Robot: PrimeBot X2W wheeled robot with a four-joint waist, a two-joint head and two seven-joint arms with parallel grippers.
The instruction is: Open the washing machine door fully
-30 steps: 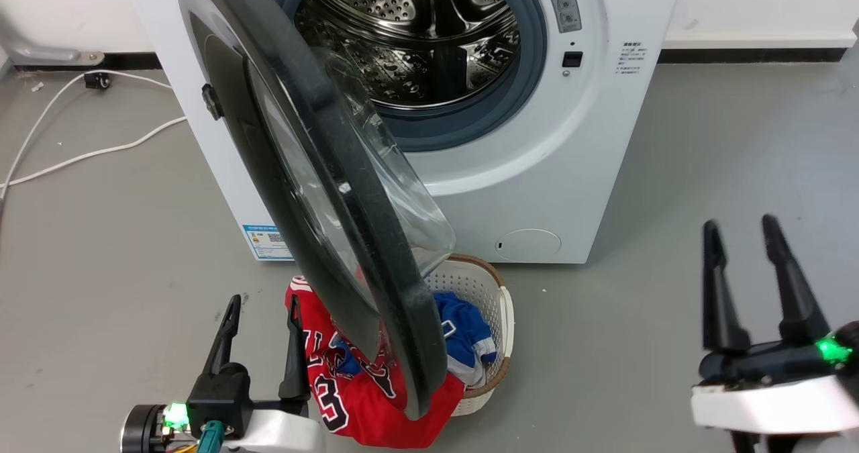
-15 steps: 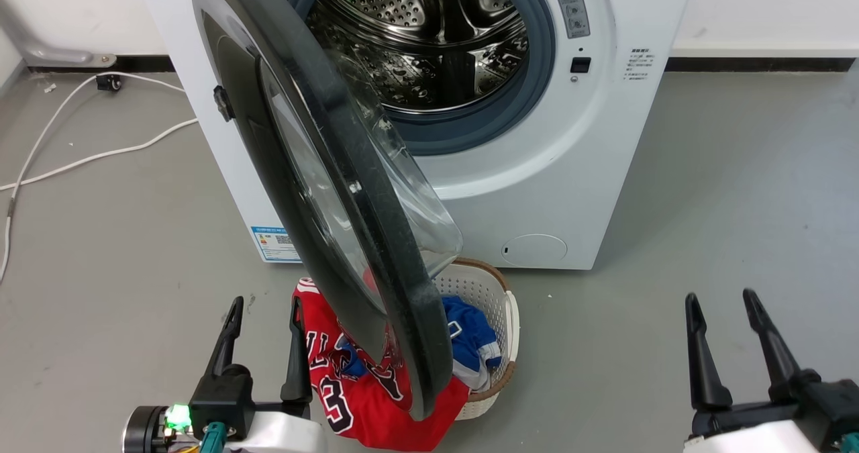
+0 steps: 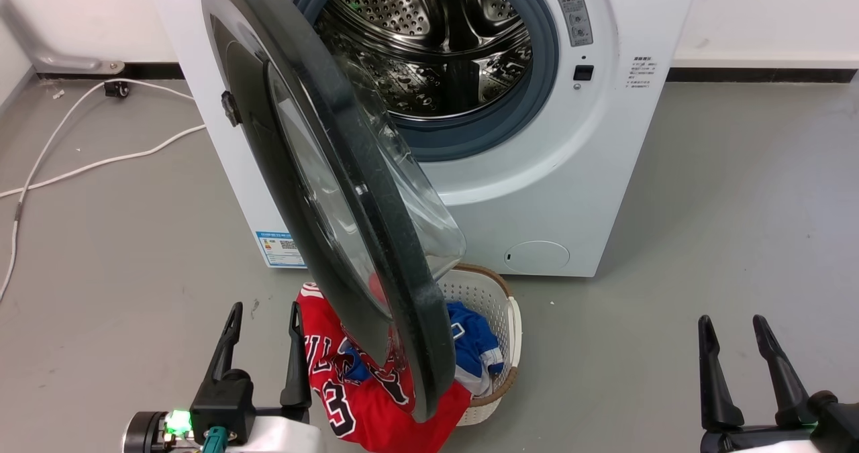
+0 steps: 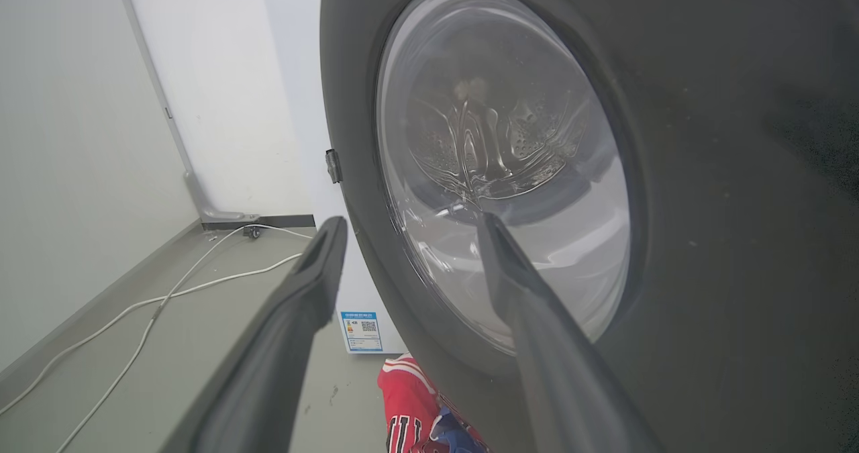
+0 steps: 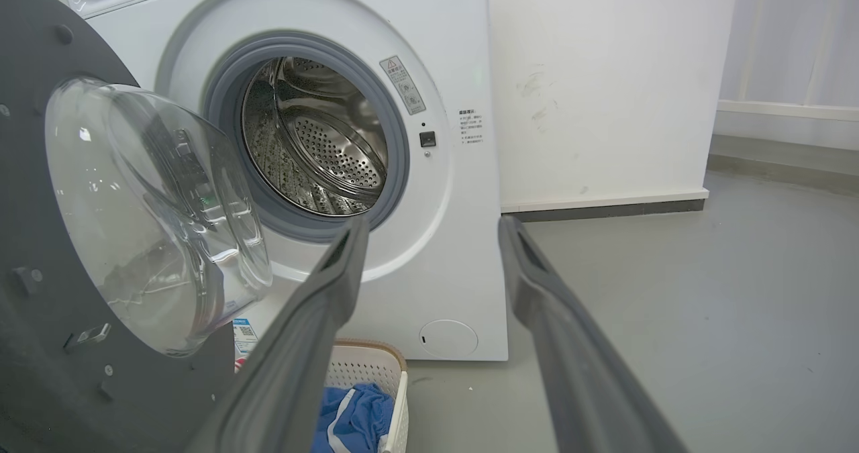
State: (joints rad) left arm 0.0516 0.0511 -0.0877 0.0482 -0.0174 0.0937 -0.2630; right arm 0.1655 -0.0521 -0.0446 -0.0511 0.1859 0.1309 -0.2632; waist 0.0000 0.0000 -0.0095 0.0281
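Head view: grey floor point(image 3: 738, 205), white cable point(image 3: 100, 164) beside washing machine point(image 3: 590, 184).

Washing machine door point(image 3: 329, 198): big, round, glossy black w/ clear glass bowl point(image 3: 419, 205) bulging from inner face. Hangs approx. half open, hinged at machine's left, nearly edge-on in head view, free edge toward near side. Washing machine point(image 3: 537, 184): white front-loader, far centre. Perforated steel drum point(image 3: 436, 43) exposed, grey gasket point(image 3: 537, 97) round opening. Blue sticker point(image 3: 280, 247) low left, round cap point(image 3: 537, 256) low right.
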